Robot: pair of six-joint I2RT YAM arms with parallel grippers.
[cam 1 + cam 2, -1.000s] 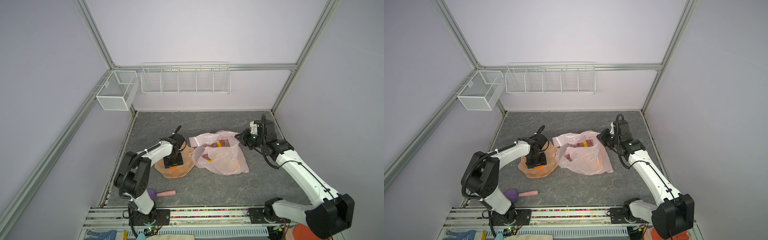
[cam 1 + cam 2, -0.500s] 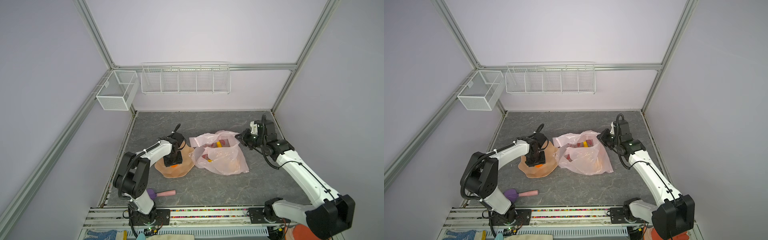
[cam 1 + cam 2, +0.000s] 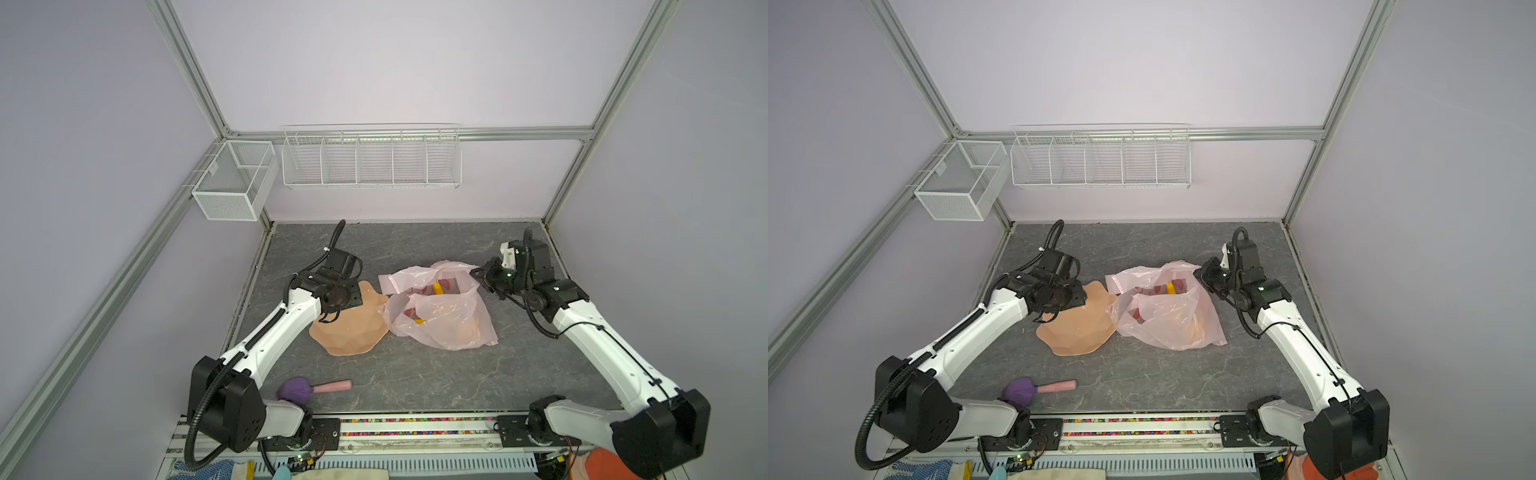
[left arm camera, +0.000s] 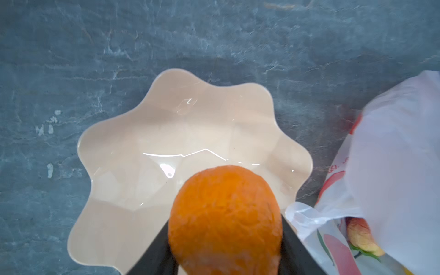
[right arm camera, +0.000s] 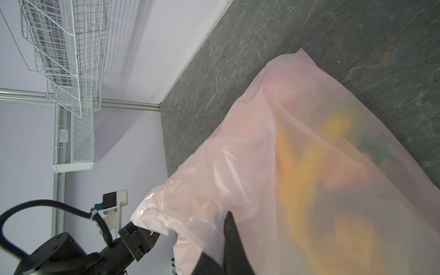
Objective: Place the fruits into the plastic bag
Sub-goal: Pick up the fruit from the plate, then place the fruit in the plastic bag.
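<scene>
An orange is held between the black fingers of my left gripper, above the far part of the peach dish. In both top views the left gripper hangs over the dish's far edge, hiding the orange. The pink plastic bag lies right of the dish, mouth open toward the back. My right gripper is shut on the bag's rim, lifting it. A yellow banana and a red-yellow fruit show inside.
A purple-headed brush with a pink handle lies near the front edge. The dish touches the bag's left side. A long wire basket and a smaller wire basket hang on the walls above the table.
My left gripper closed on the orange in the dish and lifted it, moving toward the dish's far edge. The right arm and bag stayed put.
</scene>
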